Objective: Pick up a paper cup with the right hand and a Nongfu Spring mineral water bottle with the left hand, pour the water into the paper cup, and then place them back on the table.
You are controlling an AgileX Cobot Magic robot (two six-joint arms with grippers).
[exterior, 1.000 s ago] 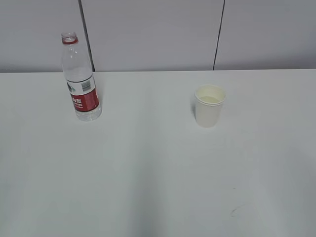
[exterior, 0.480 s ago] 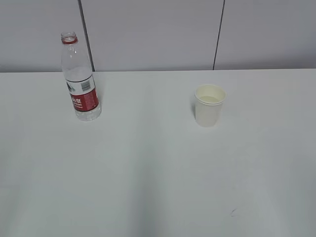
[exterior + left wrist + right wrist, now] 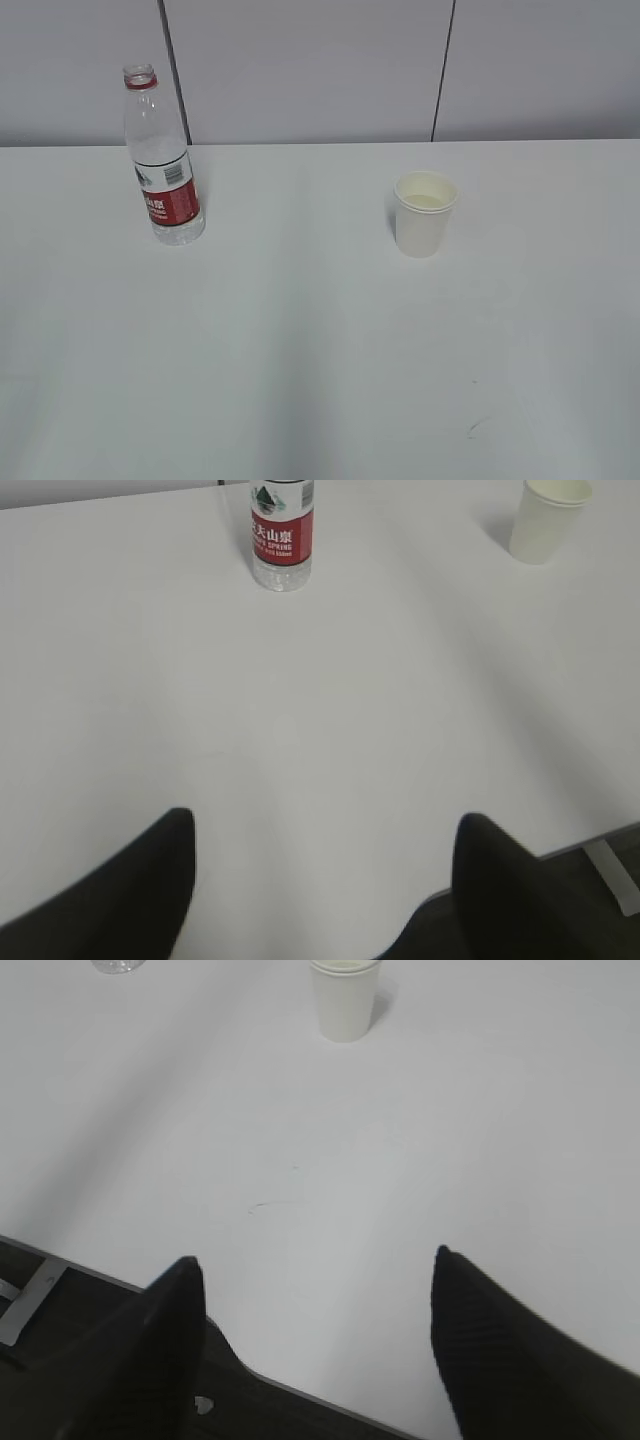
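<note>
Both grippers empty, jaws spread wide, hanging over the near edge of the table [image 3: 320, 340]

Left hand [image 3: 325, 880] fingers apart with nothing between them, Nongfu Spring mineral water bottle [image 3: 282, 535] well ahead of it, upright and capless at far left. Right hand [image 3: 315, 1340] likewise wide and empty, paper cup [image 3: 345, 998] well ahead, upright. In the exterior view bottle [image 3: 163, 160] and cup [image 3: 424, 214] stand well apart on the tabletop, neither arm in shot
</note>
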